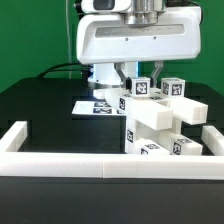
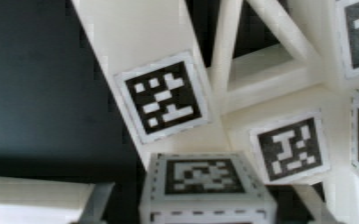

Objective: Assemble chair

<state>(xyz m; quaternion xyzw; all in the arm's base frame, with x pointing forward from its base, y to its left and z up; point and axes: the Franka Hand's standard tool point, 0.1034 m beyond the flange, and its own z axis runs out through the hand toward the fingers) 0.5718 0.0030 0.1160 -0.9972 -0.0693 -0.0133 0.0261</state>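
The chair (image 1: 160, 120) stands partly built on the black table (image 1: 40, 110), a chunky white stack of slabs and bars just inside the white border rail (image 1: 100, 165), toward the exterior view's right; I judge it's parked against that rail so the corner braces it while parts get pushed in. My gripper (image 1: 127, 76) hangs right over the assembly's upper end just right of the exterior view's centre, fingers drawn nearly together. They look pinched on a small tagged cube there, with the contact showing on both sides of it. That narrow closure fits holding a small cube rather than a slab, my guess only. In the wrist view the camera is very close: white bars (image 2: 247, 60) crossing at angles with a dark gap between, so the hand sits right at the structure. Counts: one arm, one gripper, one joined structure. On the chair I count about six black-and-white tags in the exterior view, three along the top and about three low down; the wrist view shows three full tags (image 2: 165, 95) plus parts of two more. One marker board (image 1: 100, 103) lies flat behind, close to the chair. No loose parts visible apart from the stack.
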